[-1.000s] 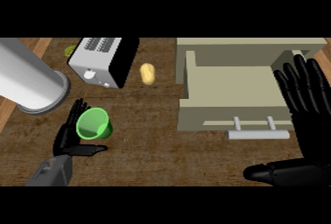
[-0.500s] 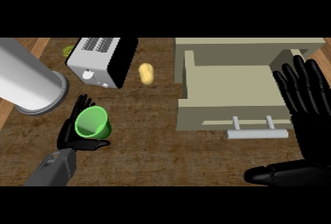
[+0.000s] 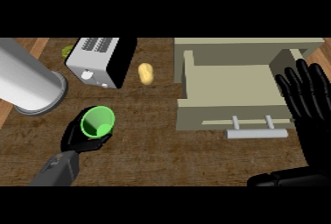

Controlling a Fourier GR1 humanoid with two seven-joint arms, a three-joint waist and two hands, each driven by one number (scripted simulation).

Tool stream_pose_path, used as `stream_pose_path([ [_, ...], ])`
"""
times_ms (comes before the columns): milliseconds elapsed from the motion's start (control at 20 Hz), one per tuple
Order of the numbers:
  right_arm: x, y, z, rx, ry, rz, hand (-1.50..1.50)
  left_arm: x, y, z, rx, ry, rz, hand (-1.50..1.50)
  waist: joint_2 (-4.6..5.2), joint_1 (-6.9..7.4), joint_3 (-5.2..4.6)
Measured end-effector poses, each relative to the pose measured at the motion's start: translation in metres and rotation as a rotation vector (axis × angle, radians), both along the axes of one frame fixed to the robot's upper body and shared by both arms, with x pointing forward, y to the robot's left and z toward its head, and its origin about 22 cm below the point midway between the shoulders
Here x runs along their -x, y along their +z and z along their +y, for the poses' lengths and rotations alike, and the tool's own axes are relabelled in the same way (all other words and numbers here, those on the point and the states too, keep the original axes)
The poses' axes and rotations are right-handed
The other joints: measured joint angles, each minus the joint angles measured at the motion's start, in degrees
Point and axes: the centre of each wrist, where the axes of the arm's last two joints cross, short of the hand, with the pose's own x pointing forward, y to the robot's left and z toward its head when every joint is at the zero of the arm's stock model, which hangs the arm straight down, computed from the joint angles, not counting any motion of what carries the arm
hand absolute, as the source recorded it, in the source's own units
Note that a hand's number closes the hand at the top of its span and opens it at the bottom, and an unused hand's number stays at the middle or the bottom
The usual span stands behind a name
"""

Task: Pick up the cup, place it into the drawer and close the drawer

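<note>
The green cup [image 3: 97,122] stands with its mouth up, low on the counter's left side. My left hand [image 3: 82,141] comes in from below and curls round its lower side, with black fingers showing on both flanks. The beige drawer [image 3: 236,94] is pulled open at the right, and its pale handle [image 3: 256,133] faces me. My right hand [image 3: 309,99] rests open at the right edge, fingers up, beside the drawer's right wall.
A big silver cylinder [image 3: 29,83] lies at the far left, close above the cup. A white and black toaster [image 3: 102,61] stands at the back, with a yellowish potato [image 3: 146,73] beside it. A small green item [image 3: 66,51] peeks out behind the toaster.
My left hand has closed in under the cup, and the cup now sits upright in its fingers, shifted slightly up and right. The right hand has shifted slightly right and down.
</note>
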Motion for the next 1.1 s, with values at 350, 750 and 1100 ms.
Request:
stream_pose_path([
  [350, 0.0, 0.001, -0.002, 0.011, -0.016, -0.004, -1.5, -0.005, 0.003, -0.01, -0.011, 0.042, -0.082, 1.5, -0.14, 0.39, 0.05],
  [750, 0.002, -0.002, -0.005, 0.01, -0.027, -0.007, -1.5, 0.016, -0.008, -0.013, -0.028, 0.228, -0.15, 1.5, -0.36, 0.99, 0.12],
  [1100, 0.002, -0.002, -0.008, 0.006, -0.036, 0.001, -1.5, -0.002, 0.014, -0.029, 0.003, 0.215, -0.272, 1.5, -0.5, 1.28, 0.16],
])
